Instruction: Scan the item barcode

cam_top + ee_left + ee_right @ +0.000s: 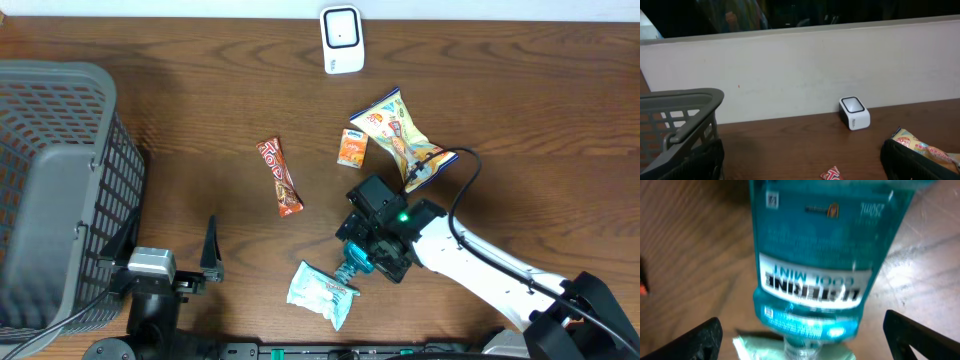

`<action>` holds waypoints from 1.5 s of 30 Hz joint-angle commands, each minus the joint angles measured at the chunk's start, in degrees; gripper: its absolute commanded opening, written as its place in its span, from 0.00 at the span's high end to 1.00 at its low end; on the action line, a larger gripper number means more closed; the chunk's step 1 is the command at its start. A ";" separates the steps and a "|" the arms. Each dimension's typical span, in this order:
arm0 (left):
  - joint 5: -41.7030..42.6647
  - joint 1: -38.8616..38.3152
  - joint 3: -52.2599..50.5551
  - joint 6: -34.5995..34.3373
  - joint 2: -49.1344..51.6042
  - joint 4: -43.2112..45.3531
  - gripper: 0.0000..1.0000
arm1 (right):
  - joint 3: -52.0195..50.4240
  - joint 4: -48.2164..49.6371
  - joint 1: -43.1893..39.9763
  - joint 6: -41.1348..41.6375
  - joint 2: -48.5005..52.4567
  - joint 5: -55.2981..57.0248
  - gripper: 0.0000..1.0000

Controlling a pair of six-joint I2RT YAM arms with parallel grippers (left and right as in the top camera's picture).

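Bottle [352,264] is lying near worktop's front edge, between R gripper's [802,332] fingers, long axis running along them, neck toward pack [322,293]. R jaws are standing wide, gripping nothing. L gripper [168,250] is sitting open, farther off.

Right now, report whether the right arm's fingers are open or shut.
Open. The right fingers stand wide apart, with wood showing between each and the Listerine bottle.

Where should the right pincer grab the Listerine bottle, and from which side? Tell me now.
Grip the Listerine bottle across its broad labelled body, not the narrow neck that points toward the pale green packet. Come straight down from above: it seems to lie flat on the table, and the right pincer stands open astride it, one finger on either side.
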 commanded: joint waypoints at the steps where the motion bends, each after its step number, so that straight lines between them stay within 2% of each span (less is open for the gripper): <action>1: -0.57 -0.28 0.09 -0.24 -0.35 0.22 0.00 | -3.08 3.76 0.26 2.34 -0.66 4.02 0.11; 3: -0.59 -0.28 0.09 -0.24 -0.35 0.22 0.00 | -5.60 7.39 0.26 2.36 -0.55 3.65 0.17; 8: -0.59 -0.28 0.09 -0.24 -0.35 0.22 0.00 | -10.97 12.00 0.26 3.23 -0.24 1.27 0.25; 19: -0.59 -0.28 0.09 -0.24 -0.35 0.22 0.00 | -12.31 12.61 0.17 1.99 -0.26 0.61 0.74; 23: -0.59 -0.28 0.09 -0.24 -0.35 0.22 0.00 | -11.54 12.24 0.15 -0.24 -1.22 0.57 0.81; 30: -0.59 -0.28 0.09 -0.24 -0.35 0.22 0.00 | -8.72 7.72 -0.70 -8.11 -6.32 0.85 0.78; 36: -0.57 -0.28 0.09 -0.24 -0.35 0.22 0.00 | -6.73 6.03 -2.75 -22.80 -8.22 2.10 0.67; 38: -0.57 -0.28 0.09 -0.24 -0.35 0.22 0.00 | -6.73 5.88 -2.82 -23.39 -8.20 1.62 0.64; 39: -0.57 -0.28 0.09 -0.24 -0.35 0.22 0.00 | -6.73 5.79 -2.80 -23.32 -8.20 1.36 0.58; 45: -0.57 -0.28 0.09 -0.24 -0.35 0.22 0.00 | -6.73 5.22 -2.75 -20.98 -8.20 0.15 0.41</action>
